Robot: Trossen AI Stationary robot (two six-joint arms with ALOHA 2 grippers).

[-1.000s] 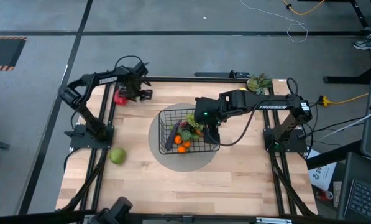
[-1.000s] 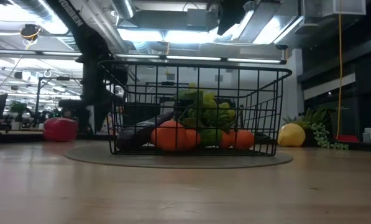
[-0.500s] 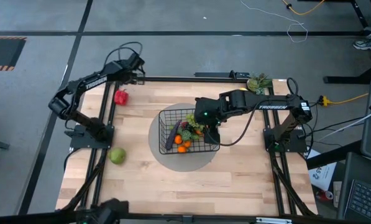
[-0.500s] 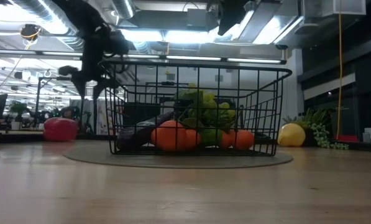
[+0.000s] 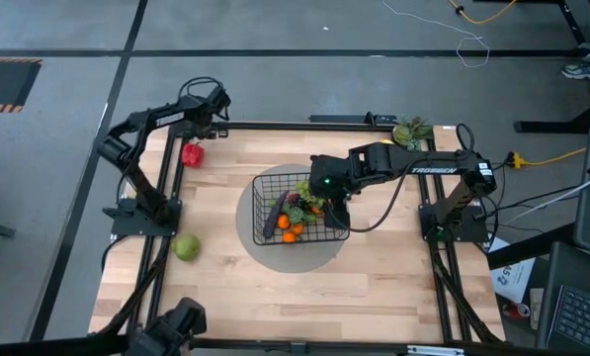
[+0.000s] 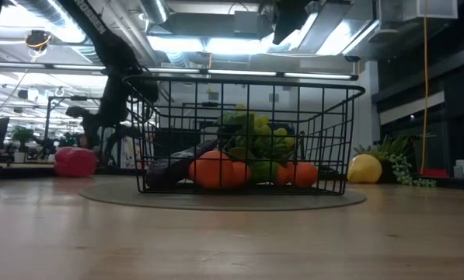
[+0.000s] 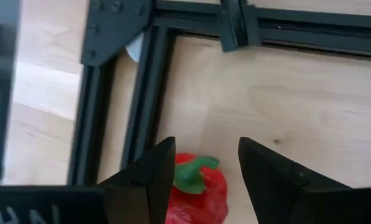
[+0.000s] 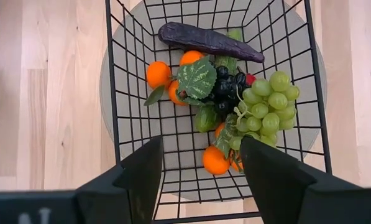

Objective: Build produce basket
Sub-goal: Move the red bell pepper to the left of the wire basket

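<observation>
the basket [image 5: 296, 212] sits mid-table on a round grey mat [image 5: 319, 259], already holding oranges, grapes, a cucumber and an eggplant. the right gripper [image 8: 201, 168] hangs over its rim, fingers apart, holding nothing — looks like it's just parked there.

the step in hand looks like fetching the red pepper [image 7: 196, 190], lying at the far left corner by the table's black frame rail [image 7: 145, 93]. the left gripper [image 7: 205, 165] hovers just past it, toward the back rail, fingers spread, nothing gripped. next it needs a move back over the pepper, then a drop and a squeeze — the rail is close on one side, so little slack there.

a green apple [image 5: 186, 247] waits near the left edge, with the frame rail close on its left and open wood on the other sides.
</observation>
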